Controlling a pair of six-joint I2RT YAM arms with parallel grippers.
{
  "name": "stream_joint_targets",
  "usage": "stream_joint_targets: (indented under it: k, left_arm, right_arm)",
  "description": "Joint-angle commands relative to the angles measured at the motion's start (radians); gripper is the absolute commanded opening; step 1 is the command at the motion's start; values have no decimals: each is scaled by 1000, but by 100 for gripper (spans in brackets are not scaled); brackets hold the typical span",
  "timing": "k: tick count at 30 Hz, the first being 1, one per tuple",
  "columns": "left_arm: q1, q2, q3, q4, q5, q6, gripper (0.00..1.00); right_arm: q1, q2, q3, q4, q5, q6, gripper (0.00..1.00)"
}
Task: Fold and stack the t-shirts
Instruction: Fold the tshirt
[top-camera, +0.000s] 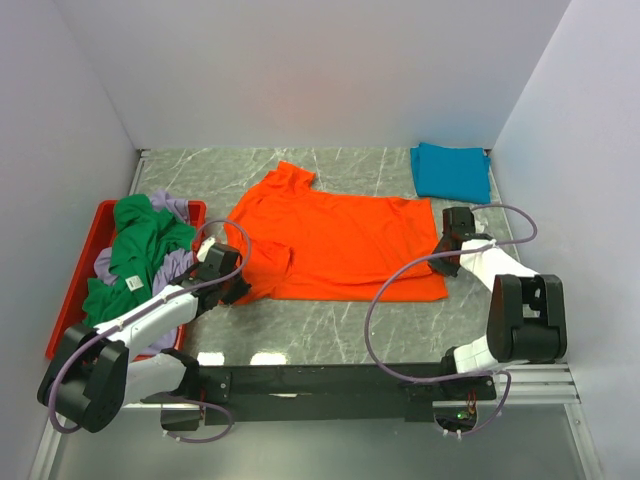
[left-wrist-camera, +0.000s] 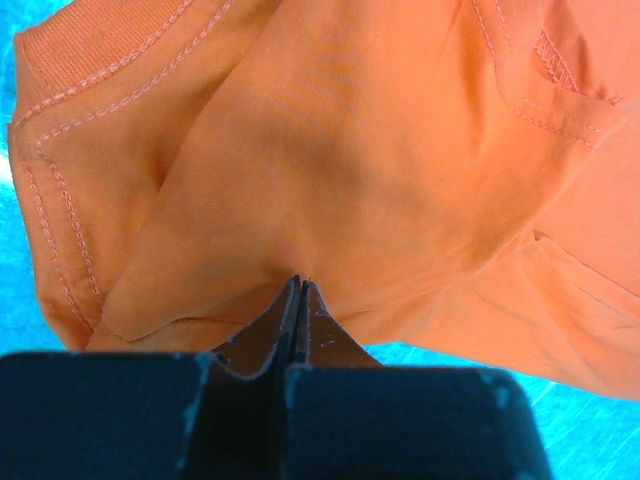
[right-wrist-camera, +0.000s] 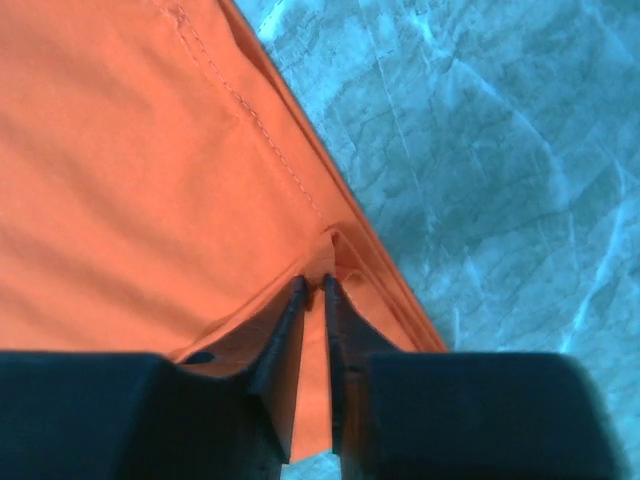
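Observation:
The orange t-shirt (top-camera: 340, 240) lies spread across the middle of the table, its near left part bunched up. My left gripper (top-camera: 236, 288) is shut on the shirt's near left edge; in the left wrist view the jaws (left-wrist-camera: 300, 282) pinch orange cloth (left-wrist-camera: 330, 150). My right gripper (top-camera: 447, 262) is closing on the shirt's right hem; the right wrist view shows a fold of orange cloth (right-wrist-camera: 150, 170) between the fingertips (right-wrist-camera: 313, 282). A folded teal-blue t-shirt (top-camera: 451, 170) lies at the back right. Green (top-camera: 140, 250) and lavender (top-camera: 172, 208) shirts are piled at the left.
The green and lavender shirts lie in a shallow red tray (top-camera: 78, 290) at the table's left edge. White walls close in the back and both sides. Grey marbled table surface (top-camera: 330, 325) shows in front of the orange shirt.

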Motion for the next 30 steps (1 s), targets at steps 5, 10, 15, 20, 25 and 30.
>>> stream_joint_targets:
  k: [5, 10, 15, 20, 25, 30]
  left_arm:
    - [4, 3, 13, 19, -7, 10, 1]
    - [5, 21, 5, 25, -13, 1, 1]
    - [8, 26, -7, 31, -19, -6, 1]
    - [11, 33, -8, 31, -18, -2, 1]
    - [11, 12, 5, 19, -16, 4, 1]
    - [11, -43, 48, -17, -13, 8, 3]
  right_arm:
    - [-37, 40, 70, 26, -10, 5, 1]
    - [-64, 55, 108, 11, -7, 5, 0]
    - [-75, 87, 132, 15, -29, 11, 0]
    - [-75, 124, 136, 29, -36, 10, 14]
    - [-75, 123, 156, 11, -29, 4, 42]
    - [-57, 0, 150, -22, -36, 10, 50]
